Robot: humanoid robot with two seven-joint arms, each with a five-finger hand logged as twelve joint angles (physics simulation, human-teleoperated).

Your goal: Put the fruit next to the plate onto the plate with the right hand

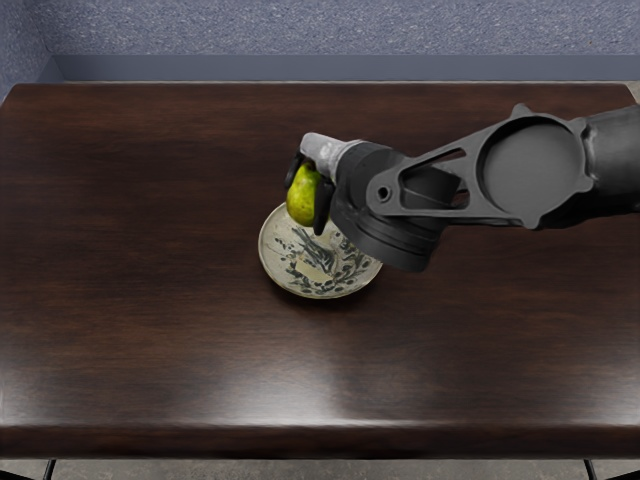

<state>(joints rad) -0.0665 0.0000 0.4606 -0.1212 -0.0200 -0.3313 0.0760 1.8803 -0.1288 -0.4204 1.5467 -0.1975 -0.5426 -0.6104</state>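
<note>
Fruit point(303, 195) first: where was it, asked Mara.

In the right hand point(320, 183), said Jon. It was a yellow-green pear, and the dark fingers point(319, 215) were wrapped around it, grasping it from both sides. It hung above the far rim of the plate point(266, 250), clear of the bench point(150, 320).

So it wasn't on the plate?

Not that I could see. It looked held over the plate rather than resting on it, though from that slanted view I couldn't tell how much air lay between the two.

How far along would you call it, then?

Most of the way, I'd judge. The pick-up was done and the pear was over its target. What was left was to lower it toward the middle of the patterned dish, loosen the fingers and take the arm away.

And the other arm?

The left one didn't show at all.

Anything to worry about?

A pear is rounded, so if it were let go near the rim it might roll off. Nearer the centre seemed safer.
</note>
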